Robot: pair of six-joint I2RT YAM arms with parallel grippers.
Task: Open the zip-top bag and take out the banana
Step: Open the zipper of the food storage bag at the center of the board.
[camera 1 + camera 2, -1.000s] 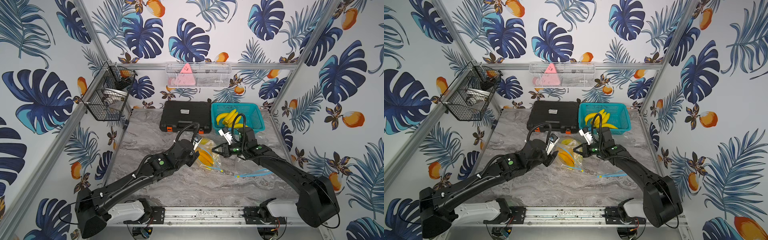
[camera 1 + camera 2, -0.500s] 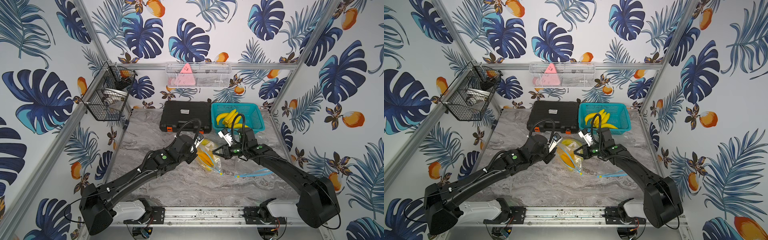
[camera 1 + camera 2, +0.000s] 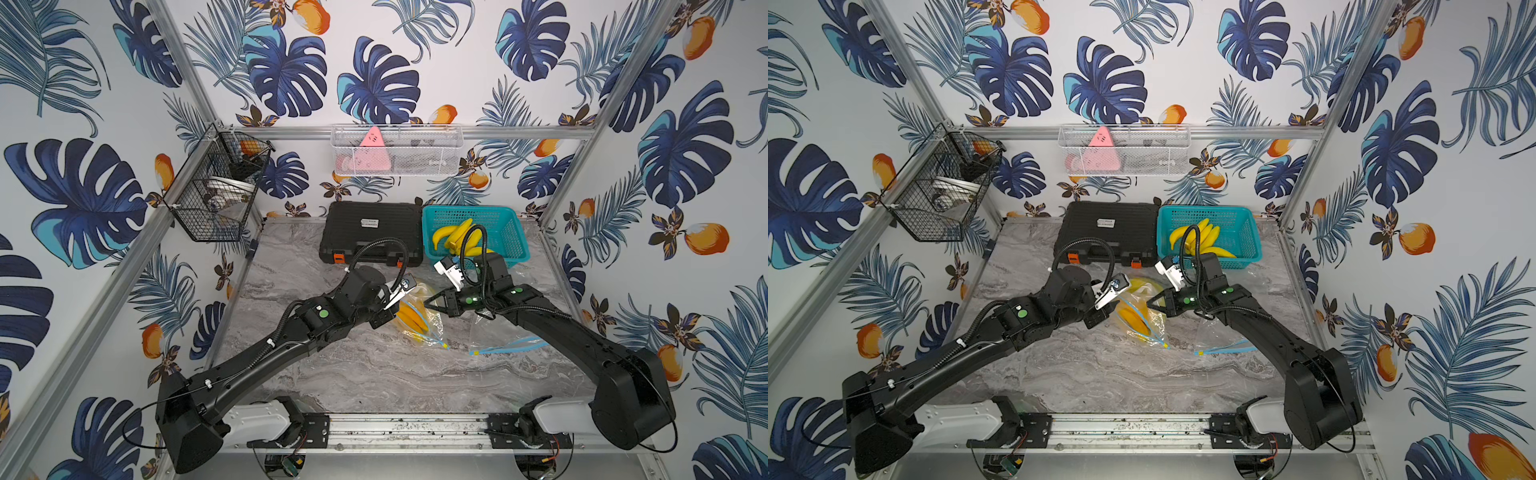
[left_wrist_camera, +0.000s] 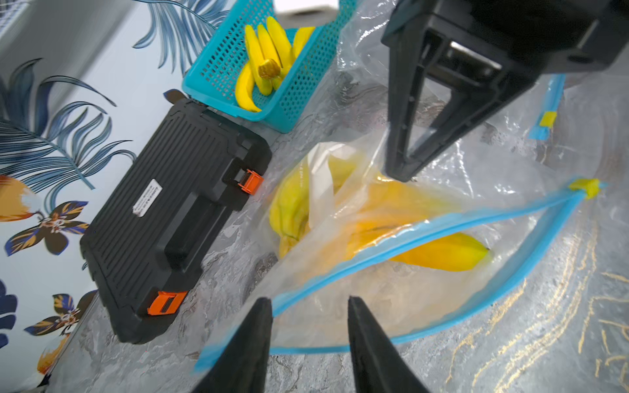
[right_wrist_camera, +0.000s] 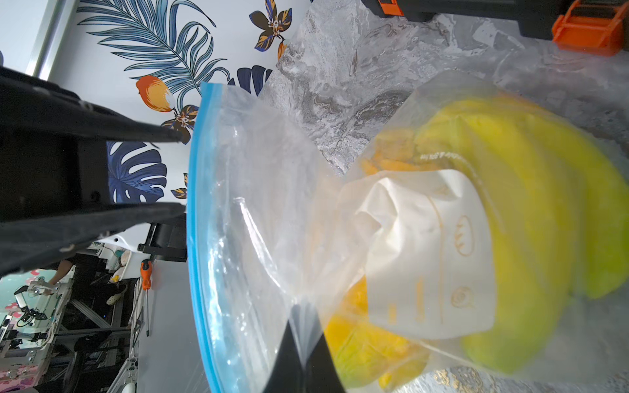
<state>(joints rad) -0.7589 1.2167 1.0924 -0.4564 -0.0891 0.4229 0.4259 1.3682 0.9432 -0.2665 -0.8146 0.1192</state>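
left arm low, reaching mid-table, left gripper (image 4: 308, 303) fingers apart round zip-top bag (image 4: 374, 299) rim | right gripper (image 5: 301, 316) facing it, pinched tight on bag film | banana (image 4: 442, 253) inside bag, on table (image 3: 374, 374)

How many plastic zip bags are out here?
2. The filled bag, bananas inside, is pinched by the right gripper; the empty bag lies flat beside it. Others may be hidden.
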